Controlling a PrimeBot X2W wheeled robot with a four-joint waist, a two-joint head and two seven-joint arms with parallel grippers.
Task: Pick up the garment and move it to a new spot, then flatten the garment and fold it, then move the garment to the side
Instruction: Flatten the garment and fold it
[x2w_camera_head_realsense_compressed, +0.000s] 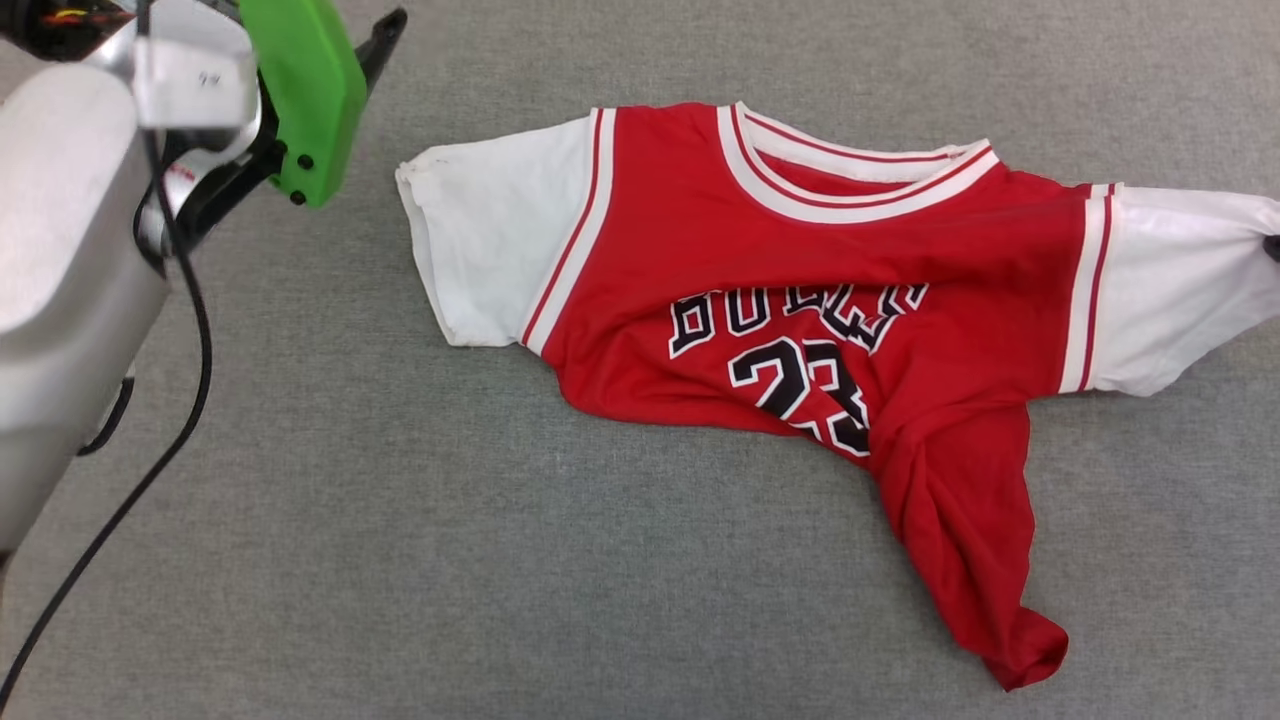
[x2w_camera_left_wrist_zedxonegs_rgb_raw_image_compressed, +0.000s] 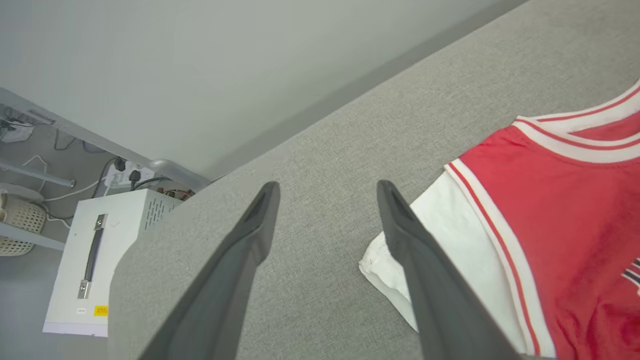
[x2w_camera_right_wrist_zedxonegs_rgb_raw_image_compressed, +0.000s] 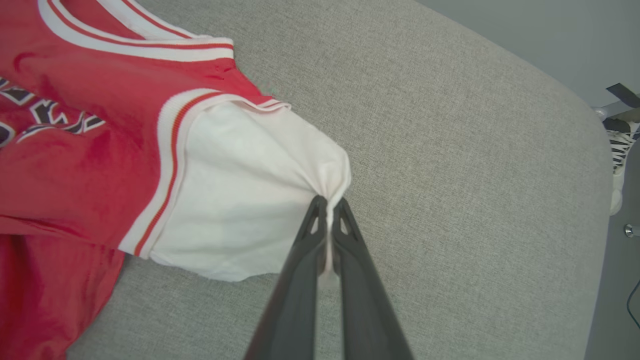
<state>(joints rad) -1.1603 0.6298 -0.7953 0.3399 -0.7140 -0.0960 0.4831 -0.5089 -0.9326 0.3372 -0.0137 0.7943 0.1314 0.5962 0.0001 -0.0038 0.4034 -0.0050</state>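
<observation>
Lettering on red garment (x2w_camera_head_realsense_compressed: 800, 280): "BULLS" half lost under fold, "23" below it readable. Garment lies front up on grey table (x2w_camera_head_realsense_compressed: 400, 520), collar on far side, hem bunched toward near right. Edge of right sleeve (x2w_camera_right_wrist_zedxonegs_rgb_raw_image_compressed: 240, 190) pinched in closed right gripper (x2w_camera_right_wrist_zedxonegs_rgb_raw_image_compressed: 330, 202). Beside left sleeve (x2w_camera_left_wrist_zedxonegs_rgb_raw_image_compressed: 450, 235), left gripper (x2w_camera_left_wrist_zedxonegs_rgb_raw_image_compressed: 327, 192) spread wide, empty. Past table edge, white box (x2w_camera_left_wrist_zedxonegs_rgb_raw_image_compressed: 95, 260), yellow label unreadable. Black cable (x2w_camera_head_realsense_compressed: 190, 330) by left arm.
</observation>
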